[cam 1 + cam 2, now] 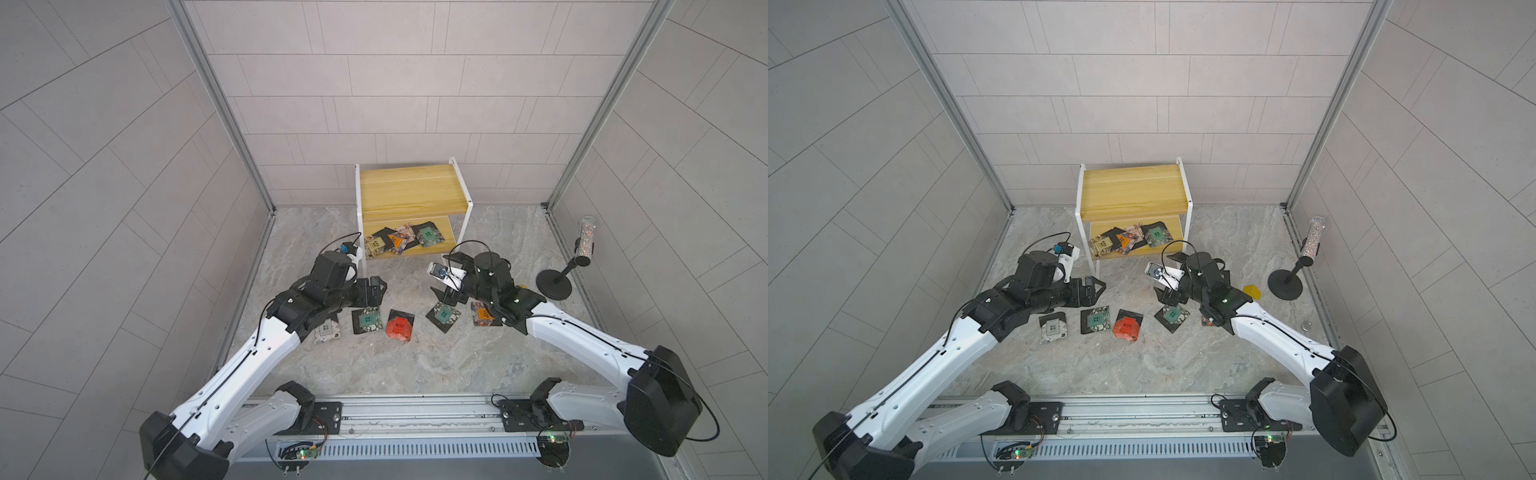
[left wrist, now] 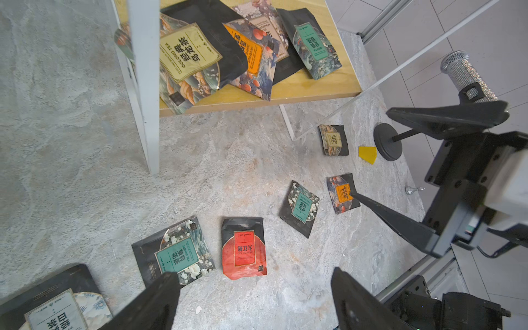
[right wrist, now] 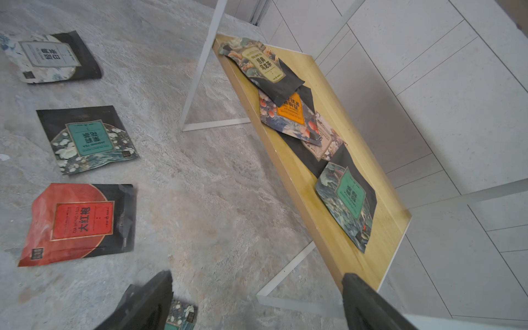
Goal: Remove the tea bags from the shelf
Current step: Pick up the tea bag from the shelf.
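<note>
Both agape, empty: left gripper [image 2: 255,276], right gripper [image 3: 257,276]; white leg [image 2: 144,85] of shelf [image 1: 411,187] before overlapping tea bags [image 2: 188,54].

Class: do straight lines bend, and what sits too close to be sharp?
In both top views the grey wall tiles show seams running straight toward the edges. In the left wrist view the white metal leg of the yellow wooden shelf looks soft, the red square tea sachet crisp. In the right wrist view the right hand has blurred black fingertips.
</note>
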